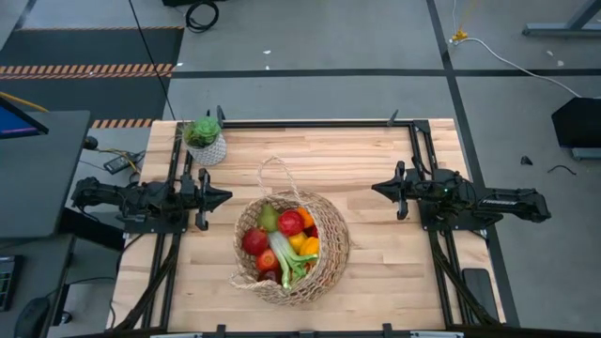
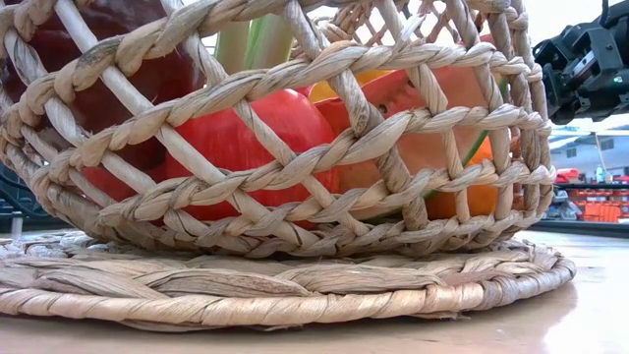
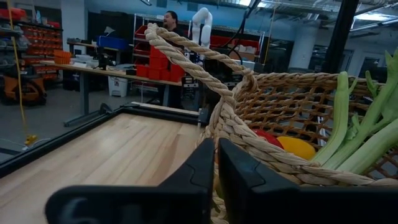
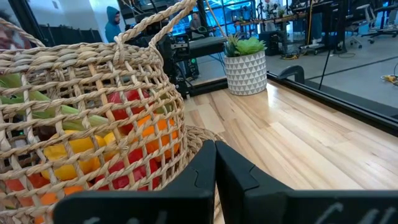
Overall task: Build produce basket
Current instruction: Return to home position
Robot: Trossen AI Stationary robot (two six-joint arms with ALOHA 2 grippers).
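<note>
The tan wicker basket stands on its flat woven base on the table's near middle, its thin loop handle toward the far edge. It holds red apples, a green pear, oranges and a green-white leek. The low view shows the weave and fruit close up. My left gripper is shut and empty at the table's left, left of the basket. My right gripper is shut and empty at the right, right of the basket.
A small green plant in a white pot stands at the far left of the table, also in the right wrist view. Bare wood lies between each gripper and the basket. People stand in the room beyond.
</note>
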